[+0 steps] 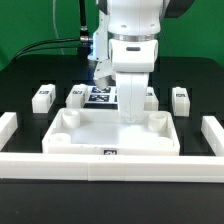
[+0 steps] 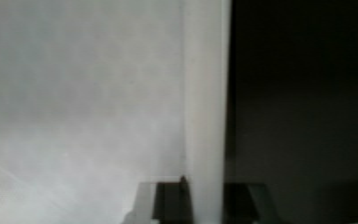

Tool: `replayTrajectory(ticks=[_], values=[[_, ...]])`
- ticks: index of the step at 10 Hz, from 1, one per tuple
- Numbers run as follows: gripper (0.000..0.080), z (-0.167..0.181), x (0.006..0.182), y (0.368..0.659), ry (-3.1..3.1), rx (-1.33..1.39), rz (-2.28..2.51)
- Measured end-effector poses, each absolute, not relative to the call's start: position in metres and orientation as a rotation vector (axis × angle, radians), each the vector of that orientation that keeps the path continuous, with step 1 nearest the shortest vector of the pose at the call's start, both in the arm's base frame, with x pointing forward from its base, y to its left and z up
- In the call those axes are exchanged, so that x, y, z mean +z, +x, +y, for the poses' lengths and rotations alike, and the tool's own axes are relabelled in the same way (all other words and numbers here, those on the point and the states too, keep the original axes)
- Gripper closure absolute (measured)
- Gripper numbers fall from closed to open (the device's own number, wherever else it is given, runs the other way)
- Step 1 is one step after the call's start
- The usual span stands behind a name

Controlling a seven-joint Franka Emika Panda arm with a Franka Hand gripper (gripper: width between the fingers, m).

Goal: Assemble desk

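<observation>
The white tray-like tabletop (image 1: 100, 133) lies open side up in the middle of the table, with round sockets at its corners. My gripper (image 1: 131, 112) reaches straight down onto the tabletop's back wall. In the wrist view the tabletop (image 2: 78, 100) fills the left part of the picture very close up. Its thin wall (image 2: 206, 90) runs between my two dark fingers (image 2: 172, 206), which sit tight on either side of it; the gripper (image 2: 208, 192) is shut on that wall. Short square white legs lie behind the tabletop: two at the exterior view's left (image 1: 42, 97) (image 1: 75, 95) and two at its right (image 1: 180, 97).
The marker board (image 1: 101, 96) lies behind the tabletop, partly under the arm. Long white border rails stand at the exterior view's left (image 1: 7, 127), right (image 1: 213, 131) and front (image 1: 110, 166). Cables hang at the back.
</observation>
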State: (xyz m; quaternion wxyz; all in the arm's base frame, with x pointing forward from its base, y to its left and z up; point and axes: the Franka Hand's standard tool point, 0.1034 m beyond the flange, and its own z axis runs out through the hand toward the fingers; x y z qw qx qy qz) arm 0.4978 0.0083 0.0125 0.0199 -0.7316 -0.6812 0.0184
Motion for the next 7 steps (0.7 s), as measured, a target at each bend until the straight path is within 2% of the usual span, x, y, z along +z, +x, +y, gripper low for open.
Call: replayTrajectory(ticks=[3, 7], values=[[0.0742, 0.032, 0.012, 0.515, -2.255, 0.032, -2.129], [0.0741, 0.067, 0.012, 0.52, -2.204, 0.063, -2.136]])
